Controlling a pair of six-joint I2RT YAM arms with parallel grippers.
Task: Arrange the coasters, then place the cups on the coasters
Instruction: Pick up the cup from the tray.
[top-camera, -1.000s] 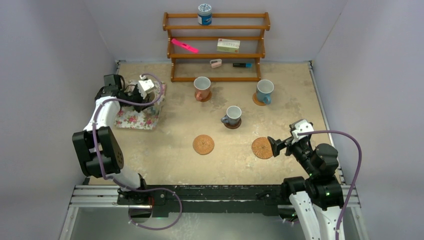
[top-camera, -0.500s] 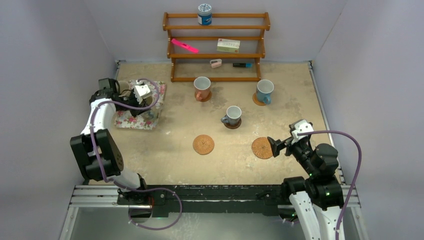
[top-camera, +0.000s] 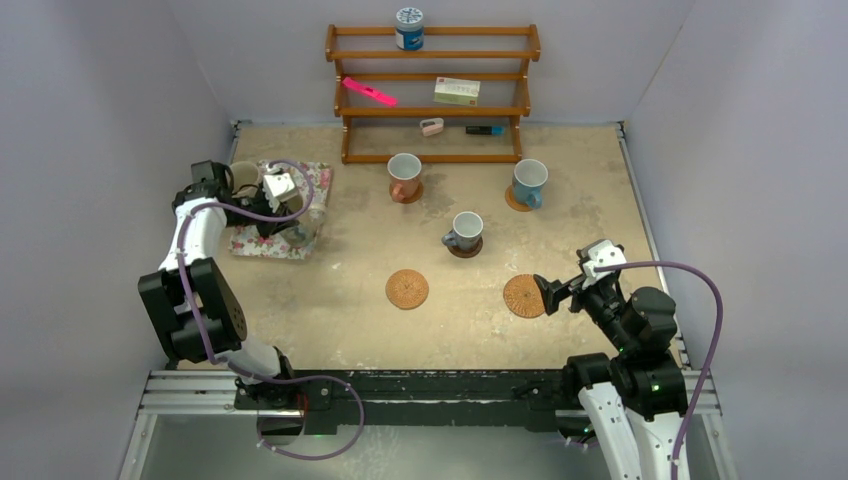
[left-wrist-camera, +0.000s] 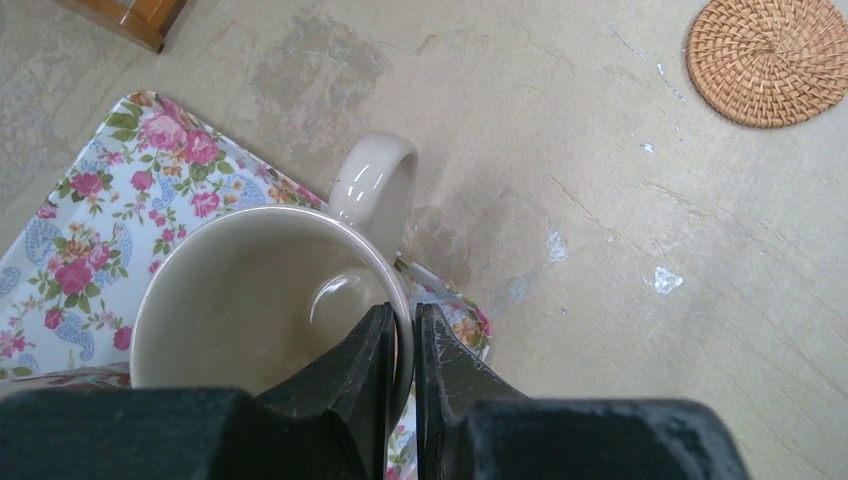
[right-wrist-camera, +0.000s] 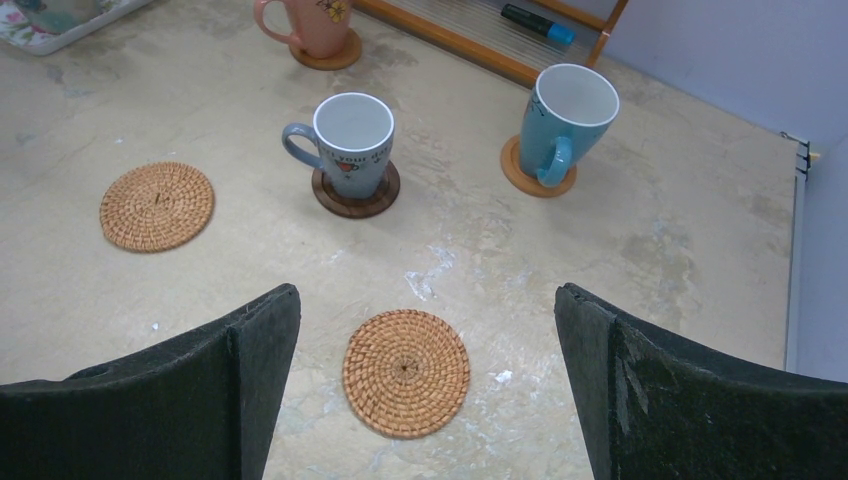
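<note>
The left gripper (left-wrist-camera: 403, 320) is pinched narrow on the rim of a cream cup (left-wrist-camera: 250, 310), one finger inside the wall and one outside, next to the handle. Its wrist view shows the cup over the near corner of the floral mat (left-wrist-camera: 90, 230), handle pointing out over the bare tabletop (left-wrist-camera: 600, 150); whether the base touches the mat cannot be told. A woven coaster (left-wrist-camera: 768, 55) lies well apart, with nothing on it.

The top view hides that grip behind the arm, but it shows a second cream cup (top-camera: 243, 178) at the mat's far left corner.

The right gripper (right-wrist-camera: 425, 295) hangs with its jaws spread wide, holding nothing, above another bare woven coaster (right-wrist-camera: 405, 372). Its wrist view shows the grey-blue cup (right-wrist-camera: 350, 140) on the dark brown coaster (right-wrist-camera: 356, 200), the blue cup (right-wrist-camera: 565, 115) on a tan coaster (right-wrist-camera: 520, 170), and the pinkish cup (right-wrist-camera: 305, 20) on its own coaster (right-wrist-camera: 325, 58).
</note>
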